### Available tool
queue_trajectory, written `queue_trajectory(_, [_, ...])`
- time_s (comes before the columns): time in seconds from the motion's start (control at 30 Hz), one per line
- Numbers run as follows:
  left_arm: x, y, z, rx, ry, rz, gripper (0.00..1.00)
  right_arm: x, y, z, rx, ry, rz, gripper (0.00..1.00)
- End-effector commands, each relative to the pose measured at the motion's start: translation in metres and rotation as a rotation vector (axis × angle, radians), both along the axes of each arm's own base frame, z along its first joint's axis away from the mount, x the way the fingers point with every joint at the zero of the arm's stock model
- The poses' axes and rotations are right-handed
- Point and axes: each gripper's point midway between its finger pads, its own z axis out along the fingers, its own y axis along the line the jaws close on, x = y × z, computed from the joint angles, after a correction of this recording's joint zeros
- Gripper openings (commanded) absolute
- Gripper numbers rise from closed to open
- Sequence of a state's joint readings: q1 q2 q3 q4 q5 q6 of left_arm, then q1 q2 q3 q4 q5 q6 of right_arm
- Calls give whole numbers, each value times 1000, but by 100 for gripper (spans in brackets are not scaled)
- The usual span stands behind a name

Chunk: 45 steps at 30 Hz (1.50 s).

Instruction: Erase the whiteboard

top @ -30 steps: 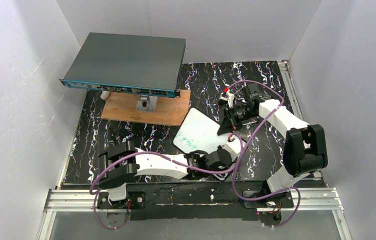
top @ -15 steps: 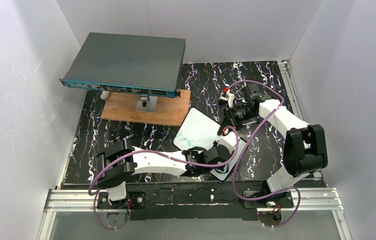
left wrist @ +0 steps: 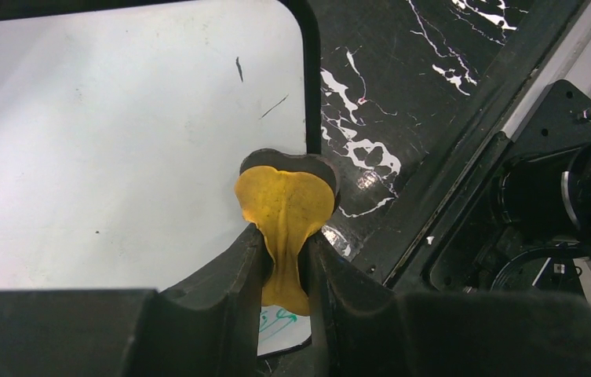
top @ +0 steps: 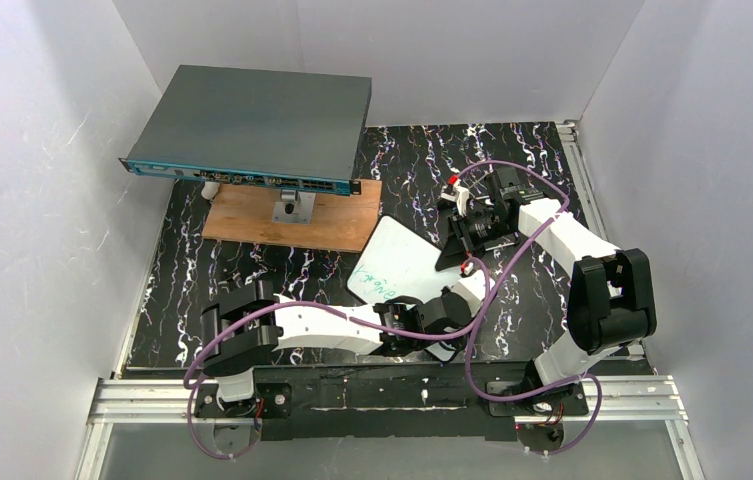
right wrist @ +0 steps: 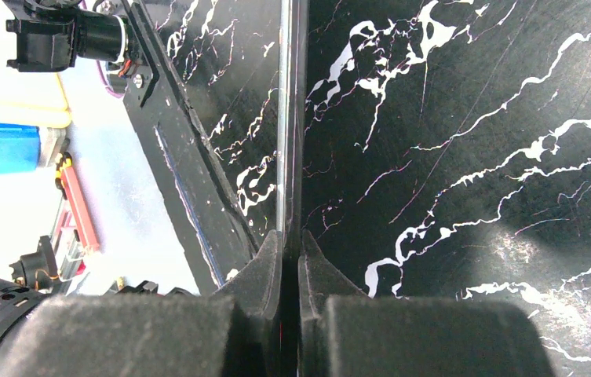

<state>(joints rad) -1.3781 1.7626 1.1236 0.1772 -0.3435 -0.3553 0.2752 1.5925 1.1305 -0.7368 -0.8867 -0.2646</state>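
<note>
On the whiteboard [left wrist: 119, 141], left jaws pinch yellow-handled eraser [left wrist: 284, 208].

You see the whiteboard [top: 399, 255] white, with green scribble at its near end. Counter [top: 252, 272] black, with white marble-like veins and faint purple streaks. Eraser handle yellow. Box [top: 252, 118] grey, blue front edge. Plank [top: 287, 220] brown wood. Arms [top: 562, 232] white and black, cables [top: 497, 165] purple. Walls [top: 32, 150] white.

left arm [top: 322, 328] low, reaching right, jaws clamped | right arm [top: 562, 228] bent back leftward, jaws clamped
</note>
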Motion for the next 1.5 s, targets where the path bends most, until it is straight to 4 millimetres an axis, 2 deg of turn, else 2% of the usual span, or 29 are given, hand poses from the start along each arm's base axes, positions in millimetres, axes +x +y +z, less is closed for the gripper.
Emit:
queue_trajectory(0.0, [-10,-14,4,-41,24,-56,0,6,5,7,33,-89,40,1])
queue_trajectory(0.4, [-29,-10,-14,-14,116,-115,0,7,4,8,36,-91,34,1])
queue_trajectory(0.97, [-34,25,-42,28,198,-51,0,7,3,11,41,-98,31,1])
queue_trajectory(1.07, [-26,37,-43,35,195,-4,0,7,3,11,41,-99,31,1])
queue_trajectory(1.2, [-3,61,-40,49,163,126,0,7,3,10,40,-97,31,1])
queue_trajectory(1.47, [38,82,-6,-59,67,297,0,7,3,10,39,-98,30,1])
